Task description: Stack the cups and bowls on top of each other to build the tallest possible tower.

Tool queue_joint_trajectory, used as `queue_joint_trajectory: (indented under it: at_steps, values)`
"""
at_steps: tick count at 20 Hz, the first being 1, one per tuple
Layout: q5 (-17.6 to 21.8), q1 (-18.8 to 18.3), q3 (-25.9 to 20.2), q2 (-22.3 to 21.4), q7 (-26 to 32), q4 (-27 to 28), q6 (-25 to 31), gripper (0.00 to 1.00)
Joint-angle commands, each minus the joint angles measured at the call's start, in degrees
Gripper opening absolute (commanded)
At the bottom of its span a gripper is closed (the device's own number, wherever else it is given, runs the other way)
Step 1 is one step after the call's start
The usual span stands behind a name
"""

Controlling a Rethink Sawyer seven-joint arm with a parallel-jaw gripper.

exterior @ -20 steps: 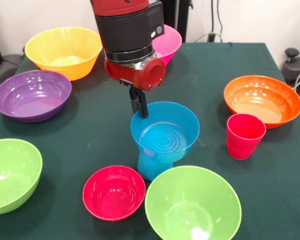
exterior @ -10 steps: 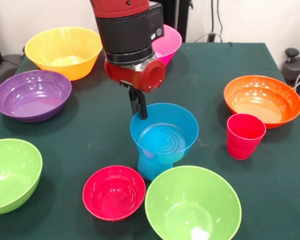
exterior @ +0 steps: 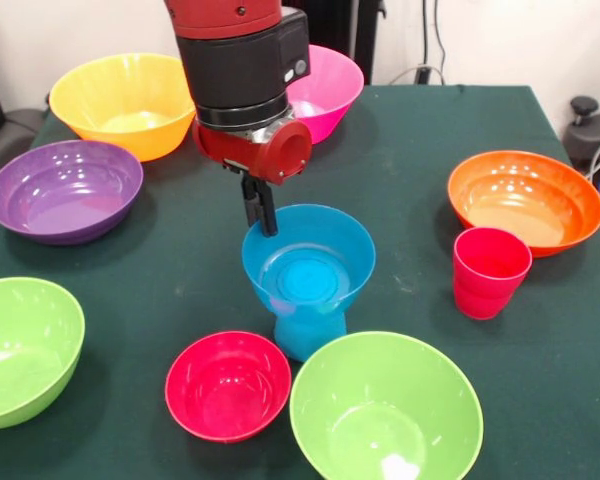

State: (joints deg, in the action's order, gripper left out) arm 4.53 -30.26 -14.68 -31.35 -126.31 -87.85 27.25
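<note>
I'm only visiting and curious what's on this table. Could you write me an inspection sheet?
Surface: dark green table, bare between items.
Job's things: blue bowl atop blue cup; red cup upright; yellow bowl, pink bowl, purple bowl, orange bowl, red bowl, two green bowls.
Clutter: nothing seen.
Grippers: gripper at blue bowl's rim.
Cables: wires behind table.
Surroundings: pale wall.

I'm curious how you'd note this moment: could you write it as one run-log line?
gripper: at blue bowl's rim | blue bowl: atop blue cup, tilted | red cup: apart, unstacked
</note>
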Motion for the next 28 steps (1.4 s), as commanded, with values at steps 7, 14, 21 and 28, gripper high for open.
queue_joint_trajectory:
  at_steps: [7,14,21,28]
  values:
    - [6.49,-1.0,-4.13,4.14,4.45,-2.38,-2.8,0.0]
    - [6.59,-0.77,-4.26,4.62,3.41,-2.82,-4.42,0.0]
    - [6.35,-0.3,-4.37,5.19,2.76,-2.85,-5.44,0.0]
    - [5.84,1.53,-3.06,5.38,0.72,-2.47,-6.11,0.0]
